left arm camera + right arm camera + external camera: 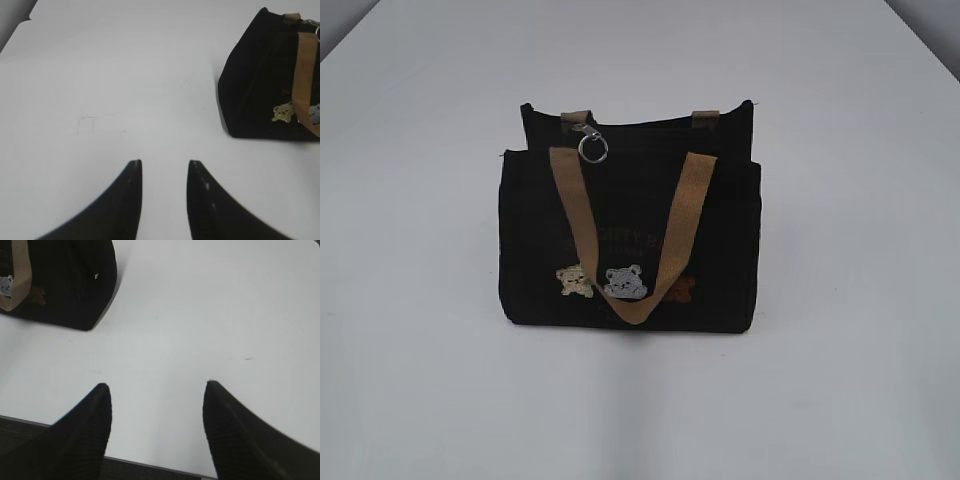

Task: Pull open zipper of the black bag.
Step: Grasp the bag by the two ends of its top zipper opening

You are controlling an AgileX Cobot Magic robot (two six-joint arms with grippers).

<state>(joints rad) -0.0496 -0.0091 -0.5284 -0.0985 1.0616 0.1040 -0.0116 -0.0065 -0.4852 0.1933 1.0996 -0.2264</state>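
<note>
The black bag stands upright in the middle of the white table, with tan straps and small bear patches on its front. Its zipper pull, a metal clasp with a silver key ring, hangs at the top left of the bag. Neither arm shows in the exterior view. My left gripper is open over bare table, with the bag well off to its upper right. My right gripper is open wider, near the table's front edge, and the bag lies far to its upper left. Nothing sits between either pair of fingers.
The white table surrounds the bag on every side. Its near edge runs just under my right gripper, with dark floor below. The table's far left corner shows in the left wrist view.
</note>
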